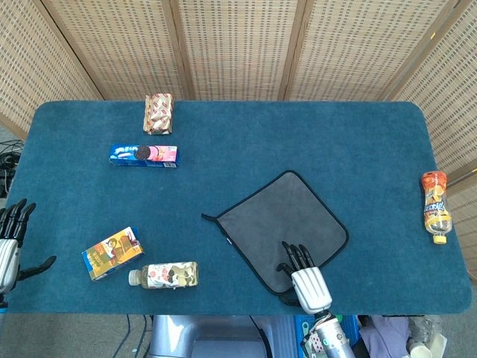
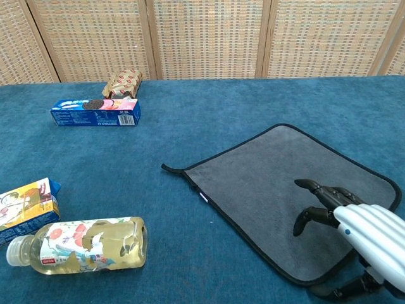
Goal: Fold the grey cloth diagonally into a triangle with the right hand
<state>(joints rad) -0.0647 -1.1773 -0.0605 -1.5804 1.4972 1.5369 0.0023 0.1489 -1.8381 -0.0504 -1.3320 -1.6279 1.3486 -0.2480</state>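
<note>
Lying flat under the right hand [image 1: 304, 271] is the grey cloth [image 1: 287, 224], a soft, matte, roughly square piece edged in black piping, turned like a diamond on the napped blue tabletop [image 1: 298, 142]. The hand's dark fingers [image 2: 323, 190] are spread and rest on the cloth's near part, holding nothing; its thumb reaches past the cloth's near edge. One cloth corner, with a small loop, points off to the hand's left.

Further left of this hand lie a clear plastic bottle with a flowered label [image 1: 164, 275] on its side and a small printed carton [image 1: 112, 253]. Beyond them sit a long blue biscuit box [image 1: 144, 155] and a crinkled foil snack pack [image 1: 158, 113]. Well to the hand's right lies an orange bottle [image 1: 434, 206].

At the tabletop's far left edge the left hand [image 1: 12, 242] hangs with fingers apart, holding nothing.
</note>
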